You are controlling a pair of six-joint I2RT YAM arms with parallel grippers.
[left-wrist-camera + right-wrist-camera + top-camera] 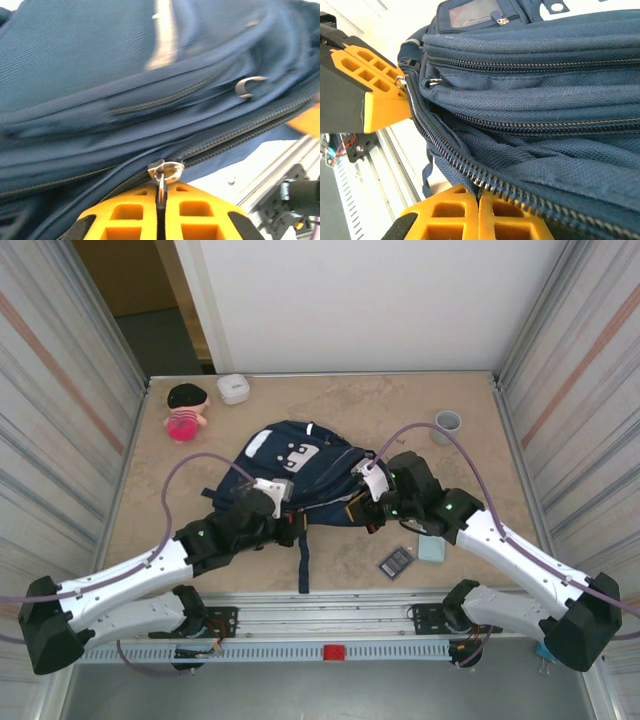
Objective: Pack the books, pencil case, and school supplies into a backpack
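- Backpack [300, 455] lies at the table's centre, main zip apparently shut; its white patches carry no writing I can read.
- Left gripper [161, 202], at 7 o'clock of it, has fingers pressed together on the zipper pull [164, 172]; right gripper [479, 202], at 4 o'clock, pinches the zip track [440, 145].
- Pencil case [432, 549] and the grey gridded rectangle [396, 561] lie outside at 5 o'clock: packing looks unstarted, opening comes first.
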